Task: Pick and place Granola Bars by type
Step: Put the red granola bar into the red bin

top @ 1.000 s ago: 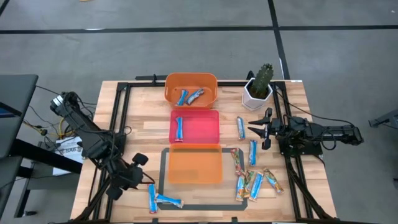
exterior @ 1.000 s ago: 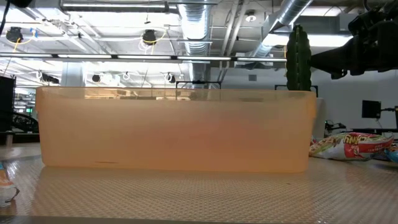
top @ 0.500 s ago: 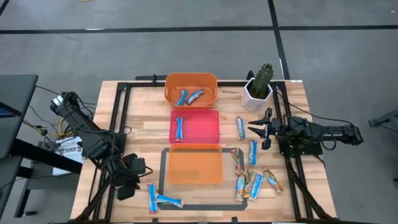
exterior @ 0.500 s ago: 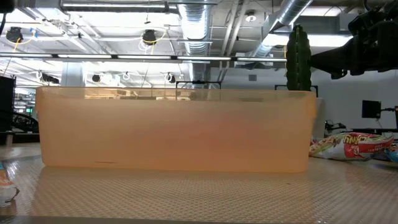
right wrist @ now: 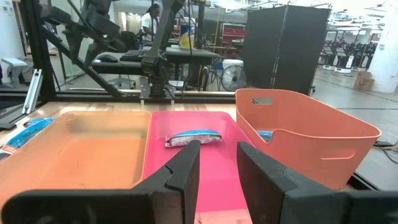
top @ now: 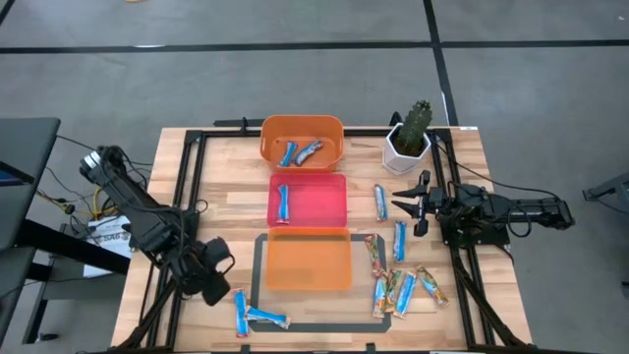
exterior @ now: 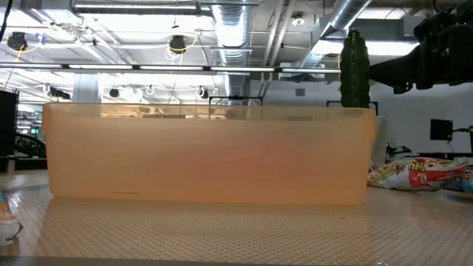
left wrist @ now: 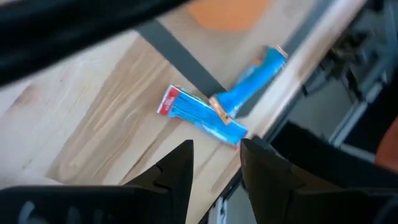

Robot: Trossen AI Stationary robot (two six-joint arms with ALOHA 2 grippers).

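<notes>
Wooden table (top: 226,197): left gripper (left wrist: 214,168), jaws parted and empty, hovers over two blue bars (left wrist: 202,113) near the front edge. Step: approach. Next, likely descend and close. Right gripper (right wrist: 217,165) waits, parted, beside the pink tray (top: 334,205).

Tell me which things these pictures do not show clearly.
- Low view: the near orange tray fills the picture and hides the other trays and most bars.
- High view: wrapper print on the bars is too small to read.
- High view: the left gripper is dark; fingers indistinct.
</notes>
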